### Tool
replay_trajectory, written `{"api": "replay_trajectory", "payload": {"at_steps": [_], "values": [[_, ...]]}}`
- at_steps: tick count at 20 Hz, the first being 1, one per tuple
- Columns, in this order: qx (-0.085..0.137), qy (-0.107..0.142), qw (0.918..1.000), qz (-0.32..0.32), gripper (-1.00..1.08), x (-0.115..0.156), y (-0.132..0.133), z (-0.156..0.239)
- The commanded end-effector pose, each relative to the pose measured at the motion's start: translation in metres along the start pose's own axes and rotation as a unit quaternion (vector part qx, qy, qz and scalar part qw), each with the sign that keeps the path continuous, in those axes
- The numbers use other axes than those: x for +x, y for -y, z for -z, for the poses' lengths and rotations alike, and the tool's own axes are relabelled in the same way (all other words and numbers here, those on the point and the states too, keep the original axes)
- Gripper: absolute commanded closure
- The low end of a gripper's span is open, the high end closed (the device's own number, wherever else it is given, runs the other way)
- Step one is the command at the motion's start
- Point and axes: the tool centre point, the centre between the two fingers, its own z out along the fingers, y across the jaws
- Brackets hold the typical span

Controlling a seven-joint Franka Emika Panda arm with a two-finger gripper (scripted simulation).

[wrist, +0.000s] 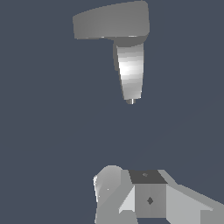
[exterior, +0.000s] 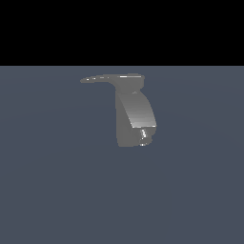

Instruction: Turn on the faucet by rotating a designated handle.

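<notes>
Faucet [exterior: 136, 116]: grey, metallic sheen, blocky curved body, flat top cap, small round nozzle at the lower end. Stands alone near the middle of a plain slate-blue floor [exterior: 57, 190] in the exterior view.

Handle [exterior: 102, 78]: thin, flat, tapering lever, same grey; projects from the cap toward the exterior view's left, roughly level.

Gripper [wrist: 131, 197]: white and pale grey, faceted, with one dark panel. Absent from the exterior view; the wrist view shows only part of it, well apart from the faucet, holding nothing. How far the fingers are spread cannot be told.

Step, as judged: approach, handle untouched. The next move calls for closing the gap, setting a finger against the flat side of the lever near its thin tip, then pushing it around the cap's axis.
</notes>
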Motion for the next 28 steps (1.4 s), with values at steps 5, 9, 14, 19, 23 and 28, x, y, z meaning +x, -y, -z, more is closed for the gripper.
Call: {"api": "replay_trajectory", "payload": {"at_steps": [5, 9, 14, 19, 23, 28], "values": [[0.000, 0.000, 1.0000, -0.004, 1.08, 0.001, 0.002, -0.001], [0.000, 0.000, 0.9999, -0.016, 1.08, 0.004, 0.007, -0.005], [0.001, -0.001, 0.9990, -0.044, 1.08, 0.010, 0.018, -0.013], [0.002, -0.001, 0.9965, -0.084, 1.08, 0.020, 0.034, -0.024], [0.003, -0.002, 0.9922, -0.124, 1.08, 0.033, 0.050, -0.036], [0.005, -0.002, 0.9843, -0.176, 1.08, 0.050, 0.069, -0.051]]}}
